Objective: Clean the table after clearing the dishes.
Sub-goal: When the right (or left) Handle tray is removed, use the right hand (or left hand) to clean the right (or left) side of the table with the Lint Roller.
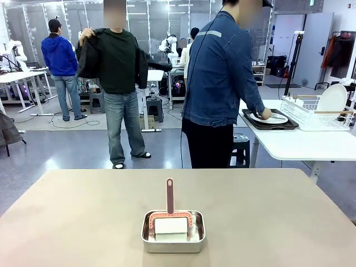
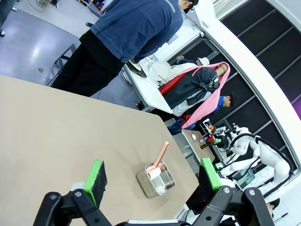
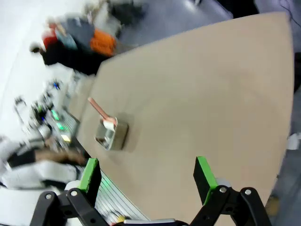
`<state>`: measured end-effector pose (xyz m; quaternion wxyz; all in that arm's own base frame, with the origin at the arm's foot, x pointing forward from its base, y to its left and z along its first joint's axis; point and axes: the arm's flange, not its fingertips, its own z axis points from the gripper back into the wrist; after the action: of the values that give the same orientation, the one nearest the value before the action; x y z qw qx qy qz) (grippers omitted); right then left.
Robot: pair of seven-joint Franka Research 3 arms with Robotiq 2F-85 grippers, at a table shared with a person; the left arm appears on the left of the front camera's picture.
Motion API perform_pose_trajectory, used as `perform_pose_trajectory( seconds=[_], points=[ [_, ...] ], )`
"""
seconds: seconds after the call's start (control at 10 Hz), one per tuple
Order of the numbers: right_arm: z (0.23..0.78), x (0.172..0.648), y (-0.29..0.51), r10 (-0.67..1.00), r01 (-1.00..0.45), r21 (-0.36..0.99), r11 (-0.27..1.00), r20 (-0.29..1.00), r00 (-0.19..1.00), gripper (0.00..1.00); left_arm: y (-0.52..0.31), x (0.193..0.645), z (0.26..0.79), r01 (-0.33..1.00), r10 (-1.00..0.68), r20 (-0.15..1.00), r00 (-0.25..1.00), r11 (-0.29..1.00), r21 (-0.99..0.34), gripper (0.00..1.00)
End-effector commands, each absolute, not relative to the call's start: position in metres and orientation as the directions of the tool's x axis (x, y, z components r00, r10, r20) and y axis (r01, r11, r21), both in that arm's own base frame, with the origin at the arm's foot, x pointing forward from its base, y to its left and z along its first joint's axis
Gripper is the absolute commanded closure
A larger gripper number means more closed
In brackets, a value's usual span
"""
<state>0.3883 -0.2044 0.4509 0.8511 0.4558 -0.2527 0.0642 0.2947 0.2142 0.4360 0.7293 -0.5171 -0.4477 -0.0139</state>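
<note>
— Since the list starts at the fingers, how are they entered?
— Entry one, left fingers (image 2: pixel 96 180): green pads, spread wide, nothing between them, aimed out across the surface (image 2: pixel 56 132). Entry two, right fingers (image 3: pixel 90 175): likewise apart and empty.
— And the surface itself?
— Rectangular, with a plain matte beige-brown top; its long axis runs left to right across the front view. It bears one steel pan (image 1: pixel 173 231), centred near the robot's edge. The pan holds a white block (image 1: pixel 171 225) and a tool whose pinkish handle (image 1: pixel 169 194) points toward the far side.
— Dishes?
— One white plate (image 1: pixel 271 118), lying flat on a dark tray (image 1: pixel 250 119). The tray sits on the smaller white surface (image 1: pixel 300 142) at far right. A person's hand (image 1: pixel 266 114) is at the plate.
</note>
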Motion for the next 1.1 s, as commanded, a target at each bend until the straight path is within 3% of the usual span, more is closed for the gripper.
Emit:
perform_pose_trajectory(
  seconds=[0.0,0.3,0.5,0.7,1.0],
  points=[
    [0.484,0.412,-0.118,0.17,-0.489,0.543,0.683,0.533,0.829,0.0,0.216,0.292,0.438,0.482,0.448,0.658,0.606,0.45,-0.751,0.0],
    [0.491,0.432,0.007,0.466,-0.666,0.287,0.688,0.529,0.709,0.0,0.216,0.292,0.438,0.482,0.448,0.658,0.606,0.45,-0.751,0.0],
    [0.482,0.429,0.072,0.587,-0.74,0.187,0.646,0.499,0.638,0.0,0.216,0.292,0.438,0.482,0.448,0.658,0.606,0.45,-0.751,0.0],
    [0.463,0.419,0.1,0.659,-0.791,0.139,0.596,0.478,0.581,0.0,0.216,0.292,0.438,0.482,0.448,0.658,0.606,0.45,-0.751,0.0],
    [0.483,0.429,0.089,0.616,-0.776,0.195,0.6,0.506,0.604,0.0,0.216,0.292,0.438,0.482,0.448,0.658,0.606,0.45,-0.751,0.0]
  ],
)
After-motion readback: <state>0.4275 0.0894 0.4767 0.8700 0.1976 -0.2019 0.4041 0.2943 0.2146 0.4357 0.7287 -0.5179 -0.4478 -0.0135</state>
